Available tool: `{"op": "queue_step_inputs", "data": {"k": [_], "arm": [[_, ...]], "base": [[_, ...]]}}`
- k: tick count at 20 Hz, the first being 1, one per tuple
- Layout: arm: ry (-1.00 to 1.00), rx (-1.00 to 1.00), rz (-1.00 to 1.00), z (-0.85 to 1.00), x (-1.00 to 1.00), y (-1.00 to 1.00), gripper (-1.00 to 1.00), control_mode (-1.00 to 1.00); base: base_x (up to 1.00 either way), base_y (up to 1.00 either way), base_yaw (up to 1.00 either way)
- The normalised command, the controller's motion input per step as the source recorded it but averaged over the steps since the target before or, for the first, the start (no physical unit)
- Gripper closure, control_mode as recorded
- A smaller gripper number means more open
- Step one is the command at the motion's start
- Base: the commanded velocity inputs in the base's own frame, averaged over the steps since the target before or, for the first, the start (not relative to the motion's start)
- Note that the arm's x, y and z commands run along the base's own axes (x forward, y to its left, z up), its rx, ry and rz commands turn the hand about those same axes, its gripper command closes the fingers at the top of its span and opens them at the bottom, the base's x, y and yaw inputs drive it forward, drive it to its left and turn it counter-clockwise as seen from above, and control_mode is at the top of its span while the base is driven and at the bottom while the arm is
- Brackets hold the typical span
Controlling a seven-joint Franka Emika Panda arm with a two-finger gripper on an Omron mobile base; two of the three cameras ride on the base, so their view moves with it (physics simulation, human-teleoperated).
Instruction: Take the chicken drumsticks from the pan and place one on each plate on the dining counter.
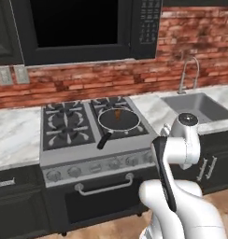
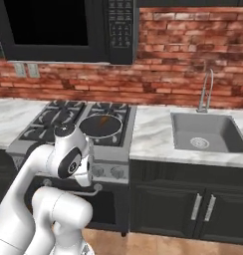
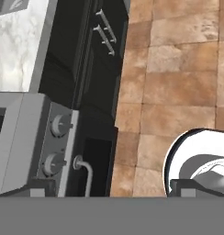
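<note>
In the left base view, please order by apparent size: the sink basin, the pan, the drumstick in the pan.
1. Sink basin
2. Pan, close to the sink basin, so this ranking is unsure
3. Drumstick, clearly smallest

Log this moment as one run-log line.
stage: before pickup | pan: on stove's front right burner | chicken drumsticks: in pan | gripper: open, empty

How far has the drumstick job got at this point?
Nothing looks done. A brown drumstick sits in the pan on the stove; whether a second lies beside it is unclear. The arm is folded low by the oven, nothing is gripped. Left: reach in, pick each, carry to the plates.
</note>
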Motion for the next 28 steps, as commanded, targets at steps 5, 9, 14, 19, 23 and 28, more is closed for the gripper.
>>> {"op": "queue_step_inputs", "data": {"k": [5,9,14,19,23,28], "arm": [[0.00,0.00,0.00,0.00,0.00,0.00,-1.00,1.00],[0.00,0.00,0.00,0.00,0.00,0.00,-1.00,1.00],[0.00,0.00,0.00,0.00,0.00,0.00,-1.00,1.00],[0.00,0.00,0.00,0.00,0.00,0.00,-1.00,1.00],[0.00,0.00,0.00,0.00,0.00,0.00,-1.00,1.00],[0.01,0.00,0.16,-0.18,0.19,0.00,-1.00,-1.00]], "base": [[0.63,-0.40,0.26],[0.56,-0.16,0.23],[0.43,-0.15,0.21],[0.36,-0.09,0.22],[0.29,-0.01,0.24],[0.14,0.00,0.10]]}}
